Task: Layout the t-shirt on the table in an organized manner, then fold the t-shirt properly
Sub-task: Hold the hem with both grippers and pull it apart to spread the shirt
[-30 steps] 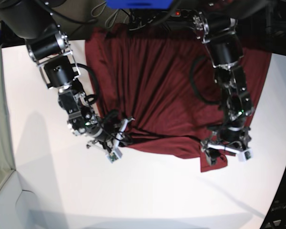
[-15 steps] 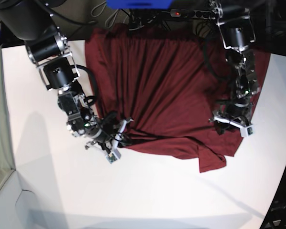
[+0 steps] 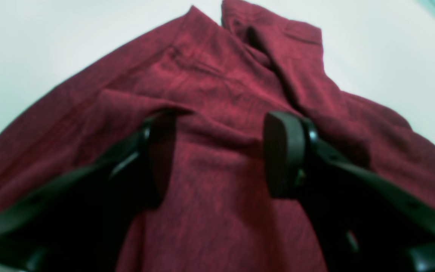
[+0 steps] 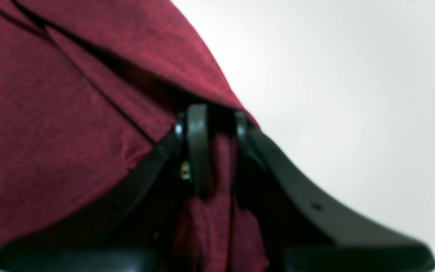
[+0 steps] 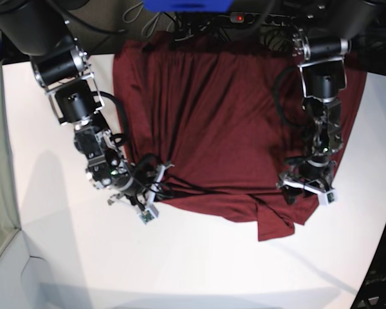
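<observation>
The maroon t-shirt [image 5: 219, 116] lies spread and wrinkled on the far half of the white table [image 5: 212, 270], with a folded flap at its near right corner [image 5: 273, 225]. My right gripper [image 5: 156, 193] is at the shirt's near left edge, shut on a bunch of fabric, as the right wrist view shows [image 4: 219, 151]. My left gripper [image 5: 305, 190] hovers over the shirt's near right part. In the left wrist view it is open [image 3: 219, 155], with the shirt [image 3: 217, 83] lying loose between and under its fingers.
A power strip and cables [image 5: 238, 18] run along the table's back edge, under a blue object [image 5: 186, 5]. Bare white tabletop [image 4: 353, 94] shows near the shirt [image 3: 32, 45] and beside the right gripper. A dark frame stands at the right [image 5: 383, 283].
My left gripper lifted away toward the back, then came back down over the shirt's near right part. The near right flap shifted left. My right gripper drew the near left edge slightly leftward.
</observation>
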Motion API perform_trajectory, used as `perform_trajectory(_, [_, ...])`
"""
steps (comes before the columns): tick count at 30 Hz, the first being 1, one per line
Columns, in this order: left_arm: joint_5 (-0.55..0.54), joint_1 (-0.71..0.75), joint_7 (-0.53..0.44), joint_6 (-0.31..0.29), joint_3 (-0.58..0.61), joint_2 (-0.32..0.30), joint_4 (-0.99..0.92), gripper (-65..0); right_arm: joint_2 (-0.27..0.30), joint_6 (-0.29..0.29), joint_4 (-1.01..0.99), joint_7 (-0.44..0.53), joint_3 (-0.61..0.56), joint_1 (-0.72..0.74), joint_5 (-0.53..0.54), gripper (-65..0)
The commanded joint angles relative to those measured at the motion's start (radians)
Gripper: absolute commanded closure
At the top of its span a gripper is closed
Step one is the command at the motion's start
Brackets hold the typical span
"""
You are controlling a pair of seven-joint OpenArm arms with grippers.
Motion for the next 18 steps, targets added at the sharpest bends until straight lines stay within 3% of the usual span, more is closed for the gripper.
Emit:
perform_trajectory(1, [0.013, -0.003, 0.1, 0.026, 0.002, 0.004, -0.023, -37.0, 0.011, -0.022, 0.0, -0.058, -0.002, 0.01, -0.032, -7.8])
perform_trajectory(8, [0.013, -0.012, 0.1, 0.028, 0.002, 0.004, -0.023, -37.0, 0.011, -0.022, 0.02, -0.058, -0.002, 0.006, -0.03, -7.7])
perform_trajectory(18, [0.014, -0.016, 0.1, 0.028, 0.002, 0.004, -0.024, -37.0, 0.032, -0.022, 0.337, -0.058, -0.005, -0.135, -0.03, -8.1])
